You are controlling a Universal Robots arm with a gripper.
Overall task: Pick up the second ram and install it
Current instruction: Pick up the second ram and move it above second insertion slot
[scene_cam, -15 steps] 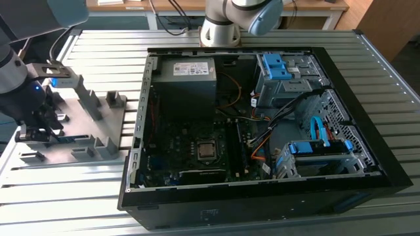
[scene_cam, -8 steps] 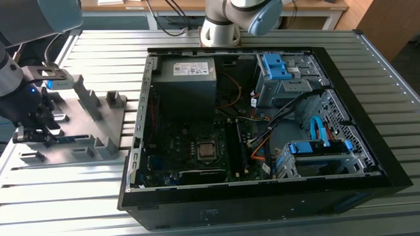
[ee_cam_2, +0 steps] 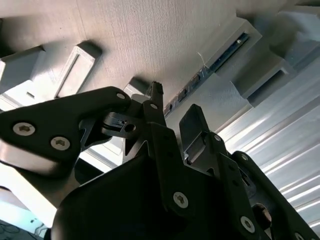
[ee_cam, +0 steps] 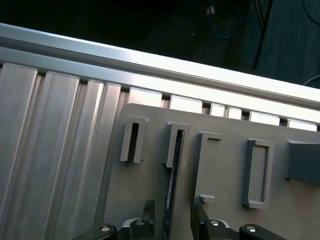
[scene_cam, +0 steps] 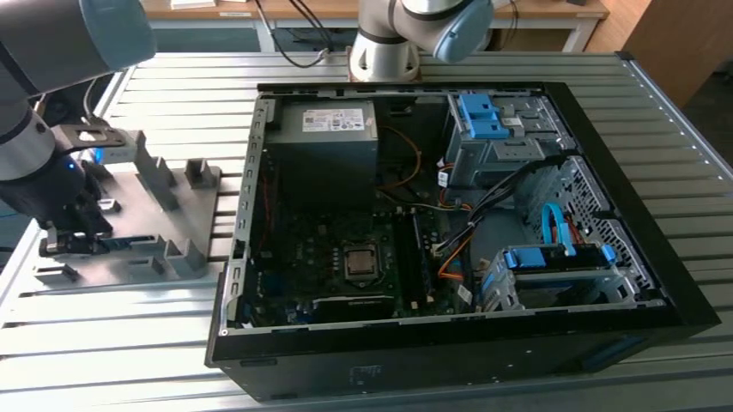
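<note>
Gripper (scene_cam: 78, 243): 1, on the arm, low over the grey tray (scene_cam: 120, 266) at the exterior view's left.
Claw: 2 fingers (ee_cam: 148, 212) apart, 1 on each side of the ram (ee_cam: 171, 182). The first wrist view shows a gap on both sides.
Ram: 1, a dark board with a bluish strip, standing on edge in a tray slot and not lifted.
Case (scene_cam: 458, 348): 1, open, just beside the tray on the slatted table (scene_cam: 115, 360).
</note>
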